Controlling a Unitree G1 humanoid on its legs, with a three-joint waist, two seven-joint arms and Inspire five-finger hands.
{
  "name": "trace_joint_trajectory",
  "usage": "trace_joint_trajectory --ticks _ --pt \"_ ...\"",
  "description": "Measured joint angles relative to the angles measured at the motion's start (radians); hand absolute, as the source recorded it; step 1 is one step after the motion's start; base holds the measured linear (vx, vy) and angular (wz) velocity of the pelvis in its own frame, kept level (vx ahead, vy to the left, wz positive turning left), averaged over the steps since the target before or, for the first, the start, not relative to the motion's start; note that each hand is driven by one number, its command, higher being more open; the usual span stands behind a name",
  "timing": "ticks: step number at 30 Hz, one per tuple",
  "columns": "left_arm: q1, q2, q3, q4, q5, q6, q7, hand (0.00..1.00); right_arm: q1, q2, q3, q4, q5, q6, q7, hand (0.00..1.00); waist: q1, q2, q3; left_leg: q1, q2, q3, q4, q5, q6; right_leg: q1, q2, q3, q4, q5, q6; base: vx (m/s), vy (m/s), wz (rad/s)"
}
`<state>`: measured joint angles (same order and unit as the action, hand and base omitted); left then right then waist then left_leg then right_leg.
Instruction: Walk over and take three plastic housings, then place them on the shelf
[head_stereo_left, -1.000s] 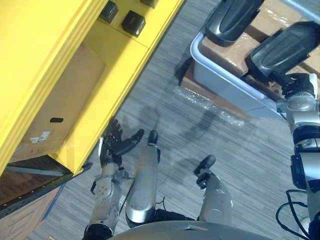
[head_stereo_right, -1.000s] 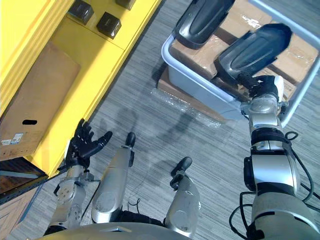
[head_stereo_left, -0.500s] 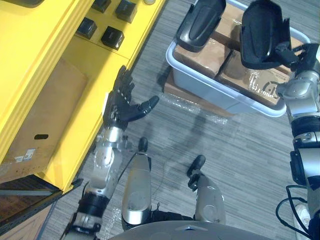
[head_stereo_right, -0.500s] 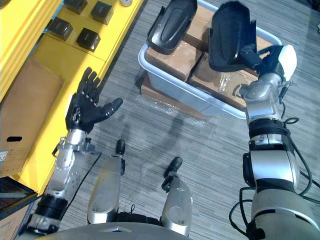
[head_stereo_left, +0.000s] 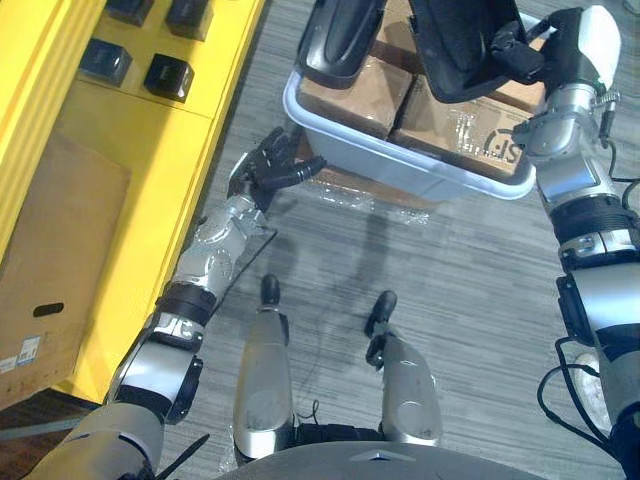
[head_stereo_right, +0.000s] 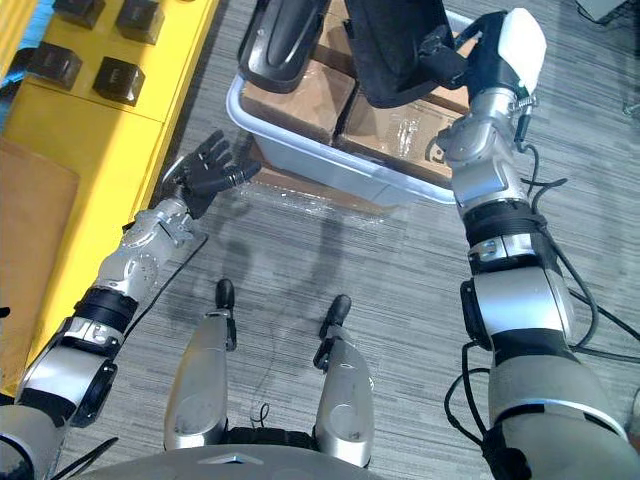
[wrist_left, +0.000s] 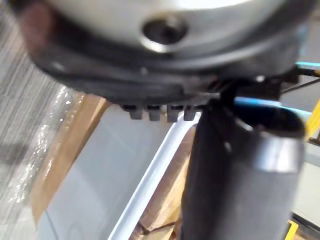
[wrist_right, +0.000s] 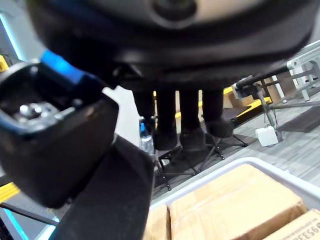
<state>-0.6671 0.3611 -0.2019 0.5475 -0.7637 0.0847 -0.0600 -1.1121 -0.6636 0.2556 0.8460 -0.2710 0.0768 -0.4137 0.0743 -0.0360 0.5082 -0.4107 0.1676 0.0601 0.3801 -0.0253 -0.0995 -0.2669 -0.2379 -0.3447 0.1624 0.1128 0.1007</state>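
In the left eye view, the right hand (head_stereo_left: 548, 45) is raised over the bin (head_stereo_left: 400, 160). Its fingers are curled on the edge of a black housing (head_stereo_left: 460, 50), which it holds tilted above the brown boxes (head_stereo_left: 350, 85) packed inside. A second housing (head_stereo_left: 338, 35) lies on the boxes at the bin's left end. The left hand (head_stereo_left: 270, 170) is spread wide and empty, just beside the bin's near left corner, above the grey floor (head_stereo_left: 450, 270). A yellow shelf (head_stereo_left: 120, 170) runs along the left, with small black blocks (head_stereo_left: 168, 76) on its upper level and a cardboard box (head_stereo_left: 50, 270) below.

The right eye view shows the same layout. A white cover (head_stereo_right: 520, 40) sits on the back of the right hand. The bin rests on flat cardboard (head_stereo_right: 290, 182), with clear film (head_stereo_right: 310, 205) on the floor along its near edge.

In the left wrist view, the left hand's fingertips (wrist_left: 155, 114) show as a short straight row with nothing between them and the thumb (wrist_left: 235, 175). Past them are the bin's grey wall and pale rim, with the cardboard under it.

In the right wrist view, the right hand's fingers (wrist_right: 190, 125) hang in a row. Its thumb (wrist_right: 50, 145) bears on the housing, whose dark surface lies just under it. The bin's rim and the boxes are beyond.
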Motion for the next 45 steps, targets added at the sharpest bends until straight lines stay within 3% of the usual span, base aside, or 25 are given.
trace_joint_trajectory --ticks 4,12,17,23,28,31,42,45 --pt "-0.053 0.001 0.000 0.014 -0.187 0.049 -0.021 1.00 -0.002 0.000 0.023 -0.040 -0.009 -0.050 0.000 0.00 -0.011 0.000 0.000 0.015 0.001 0.014 0.000 0.000 0.000 0.001 0.000 0.020 0.004 0.002 -0.001 -0.01 0.010 -0.09" --pt "-0.076 0.000 -0.016 0.035 -0.508 0.059 -0.106 1.00 0.042 0.005 0.032 -0.099 -0.158 -0.178 -0.007 0.00 -0.028 0.000 0.000 0.087 0.001 0.045 -0.047 0.010 0.001 0.032 -0.002 0.043 0.008 -0.001 -0.002 -0.01 0.001 -0.08" --pt "-0.081 -0.001 -0.019 0.035 -0.653 0.083 -0.121 1.00 0.129 0.006 0.033 -0.136 -0.207 -0.258 -0.007 0.00 -0.031 -0.001 0.000 0.139 -0.004 0.049 -0.119 0.049 -0.007 0.051 -0.002 0.041 0.008 -0.006 -0.007 0.00 0.000 0.00" --pt "-0.071 -0.012 -0.036 0.029 -0.652 0.091 -0.111 1.00 0.217 0.011 0.032 -0.226 -0.267 -0.303 -0.009 0.00 -0.042 -0.001 0.000 0.195 -0.007 0.052 -0.168 0.065 -0.009 0.088 -0.002 0.034 0.005 -0.014 -0.007 0.00 0.000 0.00" --pt "-0.032 -0.040 -0.039 0.011 -0.652 0.091 -0.067 1.00 0.301 0.059 0.033 -0.323 -0.303 -0.417 -0.020 0.00 -0.053 -0.002 -0.001 0.245 -0.012 0.059 -0.231 0.088 -0.009 0.113 -0.001 0.032 -0.011 -0.017 -0.006 0.00 0.000 0.00" --pt "-0.020 -0.048 -0.060 0.007 -0.648 0.101 -0.042 1.00 0.323 0.081 0.034 -0.346 -0.314 -0.455 -0.023 0.00 -0.051 -0.003 -0.002 0.247 -0.014 0.056 -0.248 0.100 -0.012 0.117 -0.001 0.025 -0.020 -0.014 -0.004 0.01 -0.003 0.05" --pt "0.031 -0.079 -0.079 0.005 -0.646 0.104 -0.001 1.00 0.425 0.123 0.049 -0.425 -0.297 -0.479 -0.018 0.00 -0.047 -0.009 -0.005 0.290 -0.020 0.055 -0.280 0.102 -0.012 0.168 0.001 0.017 -0.062 -0.009 0.002 0.01 0.002 0.02" --pt "0.069 -0.101 -0.080 -0.003 -0.700 0.018 0.001 1.00 0.510 0.157 0.043 -0.463 -0.257 -0.479 0.004 0.00 -0.049 -0.029 -0.017 0.293 -0.020 0.058 -0.283 0.101 -0.013 0.170 0.002 0.018 -0.071 -0.009 0.002 0.00 0.000 0.00"
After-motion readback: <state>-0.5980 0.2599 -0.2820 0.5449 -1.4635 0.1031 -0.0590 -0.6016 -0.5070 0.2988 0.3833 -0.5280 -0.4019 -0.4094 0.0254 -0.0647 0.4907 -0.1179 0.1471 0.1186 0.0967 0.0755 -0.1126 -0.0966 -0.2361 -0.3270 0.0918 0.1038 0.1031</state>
